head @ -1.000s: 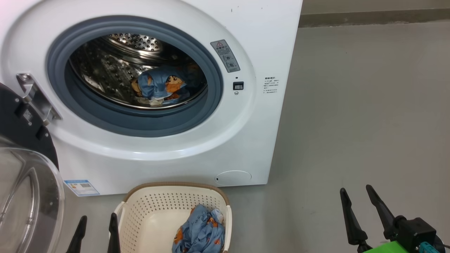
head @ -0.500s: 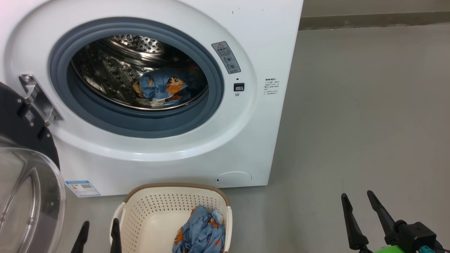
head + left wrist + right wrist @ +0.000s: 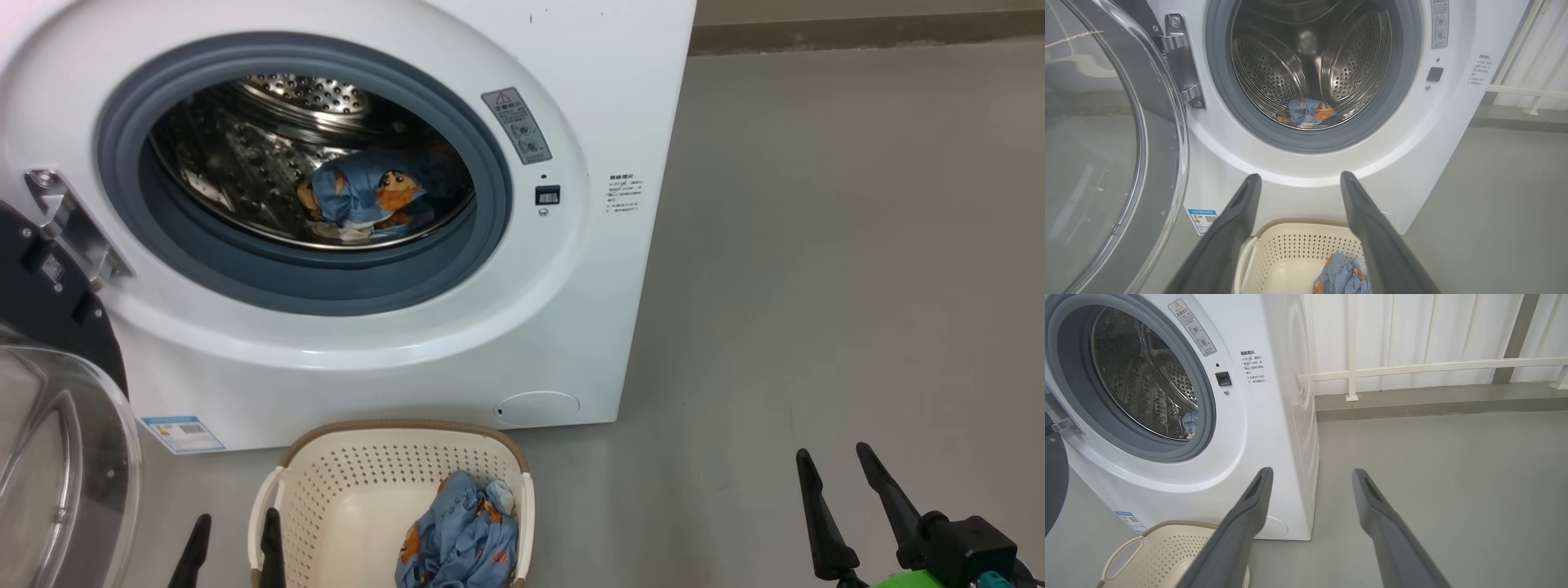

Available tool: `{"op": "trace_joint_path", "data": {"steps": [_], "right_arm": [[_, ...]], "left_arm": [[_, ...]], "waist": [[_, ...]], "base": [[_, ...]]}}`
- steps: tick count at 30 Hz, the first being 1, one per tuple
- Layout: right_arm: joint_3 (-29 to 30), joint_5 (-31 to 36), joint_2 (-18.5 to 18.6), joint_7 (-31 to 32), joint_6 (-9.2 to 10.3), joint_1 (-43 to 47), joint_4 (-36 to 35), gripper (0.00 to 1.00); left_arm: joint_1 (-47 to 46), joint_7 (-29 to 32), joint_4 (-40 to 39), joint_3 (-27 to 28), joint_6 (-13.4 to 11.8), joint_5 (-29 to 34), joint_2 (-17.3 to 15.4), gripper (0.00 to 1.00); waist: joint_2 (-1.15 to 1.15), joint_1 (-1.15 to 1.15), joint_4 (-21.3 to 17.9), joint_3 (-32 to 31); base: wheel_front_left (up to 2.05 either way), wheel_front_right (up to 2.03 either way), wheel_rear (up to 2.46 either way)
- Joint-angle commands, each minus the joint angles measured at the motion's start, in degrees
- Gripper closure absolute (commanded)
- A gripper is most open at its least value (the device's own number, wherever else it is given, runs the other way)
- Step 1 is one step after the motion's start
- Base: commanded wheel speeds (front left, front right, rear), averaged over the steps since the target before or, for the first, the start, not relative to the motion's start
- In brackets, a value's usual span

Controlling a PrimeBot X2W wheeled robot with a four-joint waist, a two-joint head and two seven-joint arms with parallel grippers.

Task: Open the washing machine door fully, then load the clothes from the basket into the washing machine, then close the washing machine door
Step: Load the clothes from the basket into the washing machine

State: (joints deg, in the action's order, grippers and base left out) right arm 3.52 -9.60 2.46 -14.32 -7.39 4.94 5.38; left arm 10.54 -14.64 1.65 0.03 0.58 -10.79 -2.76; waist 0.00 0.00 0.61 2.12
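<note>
The washing machine [image 3: 571,310] stands with its door [image 3: 57,457] swung wide to the left. The basket [image 3: 351,482] sits on the floor [image 3: 816,286] just before it, with clothes [image 3: 457,539] bunched in its right corner. Another piece, seemingly just one, lies in the drum [image 3: 245,163]. The left gripper [image 3: 236,516] and right gripper [image 3: 831,451] hover with jaws spread, empty.

Grey floor, white rail
You see a smooth grey floor [image 3: 833,245] running back to a low grey kerb [image 3: 1433,405]. On the kerb a white rail [image 3: 1433,366] stands before pale wall panels [image 3: 1404,326], evenly lit.
</note>
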Motion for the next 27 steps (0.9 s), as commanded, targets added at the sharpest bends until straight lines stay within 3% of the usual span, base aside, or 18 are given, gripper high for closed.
{"op": "trace_joint_path", "data": {"steps": [1,12,27], "right_arm": [[-1.2,0.2,0.4,-0.7,-0.10,-0.7,-1.2,0.00],[-1.7,-0.8,0.4,-0.7,-0.10,-2.2,-1.2,0.00],[-3.6,-0.6,0.4,-0.7,-0.10,-7.7,-1.9,0.00]], "left_arm": [[-2.1,-0.4,-1.0,1.5,0.0,0.0,-0.1,0.00],[-5.2,-0.4,2.1,-0.3,0.7,-1.9,-0.1,0.00],[-19.1,-0.4,18.1,-0.2,4.7,-2.6,-0.4,0.00]], "waist": [[0.00,0.00,-0.1,0.3],[0.00,0.00,-0.8,4.5],[0.00,0.00,-4.4,18.3]], "base": [[0.00,0.00,0.00],[0.00,0.00,0.00],[0.00,0.00,0.00]]}}
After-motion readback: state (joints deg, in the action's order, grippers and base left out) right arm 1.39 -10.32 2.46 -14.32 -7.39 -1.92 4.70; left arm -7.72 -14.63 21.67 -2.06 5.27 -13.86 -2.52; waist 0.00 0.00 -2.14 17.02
